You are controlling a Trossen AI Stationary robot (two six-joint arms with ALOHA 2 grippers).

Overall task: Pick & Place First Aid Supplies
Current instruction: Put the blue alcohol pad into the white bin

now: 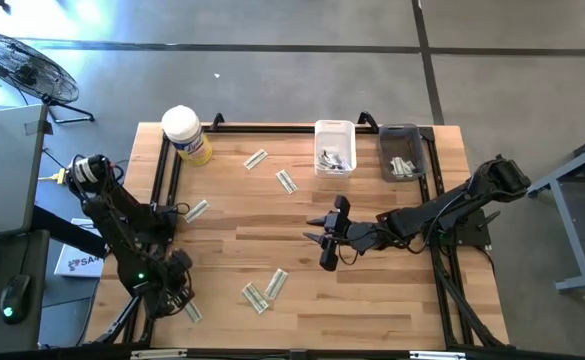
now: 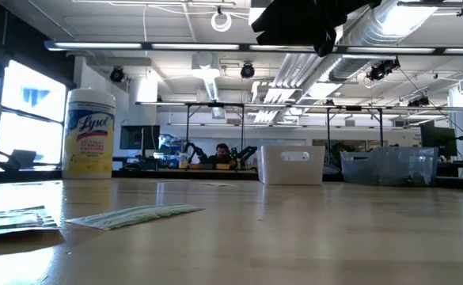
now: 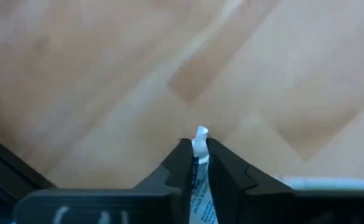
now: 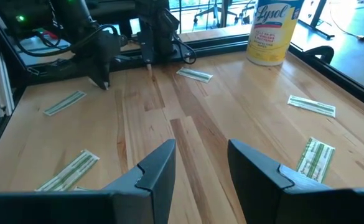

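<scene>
My left gripper [image 3: 199,149] is shut on a small white packet with blue print [image 3: 200,186], near the table's left edge [image 1: 179,267]; it also shows far off in the right wrist view [image 4: 104,81]. My right gripper [image 4: 200,165] is open and holds nothing, hovering over the table's middle [image 1: 326,238]. Pale-green-and-white strips lie flat on the wood [image 1: 256,159] [image 1: 286,181] [image 1: 196,210] [image 1: 276,283] [image 1: 254,297] [image 1: 192,312]. Two of them show in the low view [image 2: 136,214] [image 2: 9,218]. My left gripper pinches the white packet between its two fingers. The packet's end [image 3: 201,133] sticks out just past the fingertips, and the rest runs back between them. The fingers point down at the wood; whether the packet touches the table, I cannot tell.
A yellow Lysol tub with a white lid [image 1: 185,135] stands at the far left. A white bin [image 1: 334,145] and a clear grey bin [image 1: 402,152], both holding packets, sit at the far edge. A black frame [image 1: 162,170] borders the table. A person sits far behind [image 2: 222,152].
</scene>
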